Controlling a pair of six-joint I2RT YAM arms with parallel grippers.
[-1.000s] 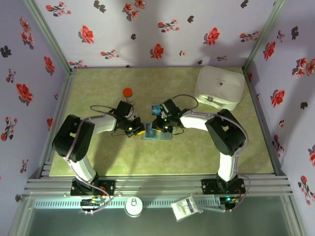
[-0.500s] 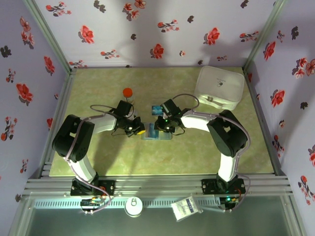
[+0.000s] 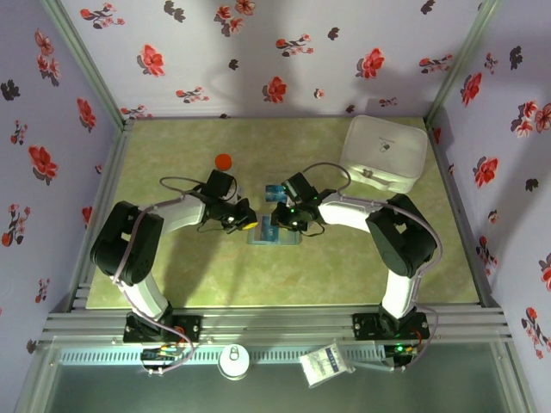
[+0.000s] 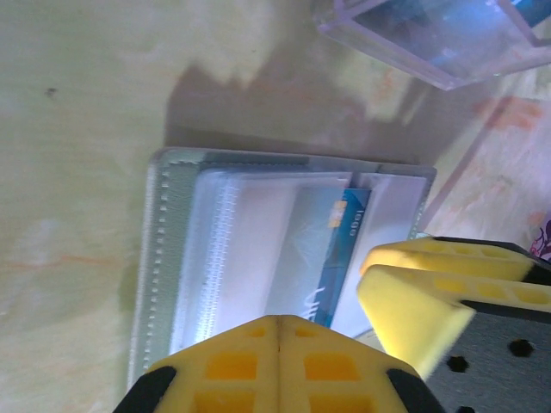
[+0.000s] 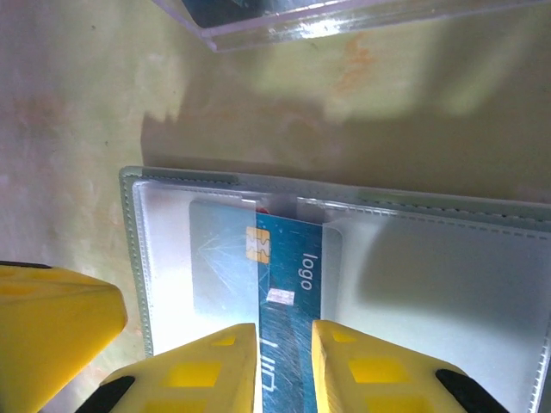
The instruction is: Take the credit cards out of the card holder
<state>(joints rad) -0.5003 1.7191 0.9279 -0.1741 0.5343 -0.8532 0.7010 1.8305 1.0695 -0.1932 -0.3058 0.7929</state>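
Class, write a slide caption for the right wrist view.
Right end effector straddles the blue card inside the open card holder.

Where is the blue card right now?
In the right wrist view, the blue card lies partly inside the clear pocket of the card holder. Its near end sits between the yellow fingers of the right gripper.

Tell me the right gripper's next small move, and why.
Probably draw the right gripper straight back: its jaws appear part open around the blue chip-bearing plastic card, which is partly inside the flat grey folding card holder; the shut left gripper sits over it.
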